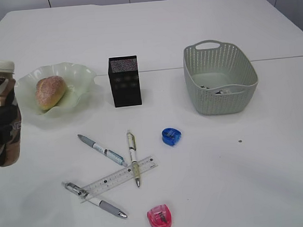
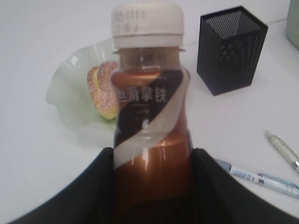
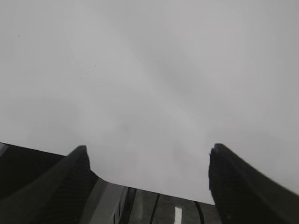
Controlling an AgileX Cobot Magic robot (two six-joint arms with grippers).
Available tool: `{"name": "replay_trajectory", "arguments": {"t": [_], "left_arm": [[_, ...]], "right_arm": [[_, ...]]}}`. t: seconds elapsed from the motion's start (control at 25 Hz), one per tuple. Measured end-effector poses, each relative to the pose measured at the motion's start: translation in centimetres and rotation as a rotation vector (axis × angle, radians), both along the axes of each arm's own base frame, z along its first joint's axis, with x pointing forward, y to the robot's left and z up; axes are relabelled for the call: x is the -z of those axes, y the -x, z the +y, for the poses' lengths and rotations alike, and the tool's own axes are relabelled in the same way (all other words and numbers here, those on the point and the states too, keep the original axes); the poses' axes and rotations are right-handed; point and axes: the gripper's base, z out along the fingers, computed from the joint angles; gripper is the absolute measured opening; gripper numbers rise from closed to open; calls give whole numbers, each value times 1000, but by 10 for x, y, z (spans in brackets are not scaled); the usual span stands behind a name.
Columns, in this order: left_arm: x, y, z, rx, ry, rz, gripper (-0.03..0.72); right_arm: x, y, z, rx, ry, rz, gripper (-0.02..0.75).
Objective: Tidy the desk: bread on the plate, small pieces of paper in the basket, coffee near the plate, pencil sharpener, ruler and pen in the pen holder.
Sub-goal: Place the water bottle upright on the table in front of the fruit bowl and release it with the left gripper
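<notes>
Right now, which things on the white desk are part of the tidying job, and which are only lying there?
Part of the job:
- sugared bread roll on the wavy pale green plate
- brown coffee bottle
- black mesh pen holder
- grey-green plastic basket
- three pens
- clear ruler
- blue sharpener
- pink sharpener

Only lying there:
- nothing visible

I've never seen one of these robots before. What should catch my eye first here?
The brown coffee bottle with its white cap, clamped in the left gripper at the table's left edge beside the plate holding the bread. Then the pens, ruler and two sharpeners scattered in front of the black pen holder.
</notes>
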Motion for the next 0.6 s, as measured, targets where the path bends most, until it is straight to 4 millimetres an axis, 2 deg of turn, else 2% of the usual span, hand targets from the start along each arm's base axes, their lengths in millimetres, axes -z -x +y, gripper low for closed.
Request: {"name": "replay_trajectory", "arguments": {"t": [0.28,0.44,0.6], "left_arm": [[12,11,-6,44,124,-245,356],[18,3,-10,53,168,-342,356],[31,-5,-11,39,177,-361,356]], "right_arm": [[0,0,0,0,0,2,577],[0,0,0,0,0,2,577],[0,0,0,0,0,2,577]]}}
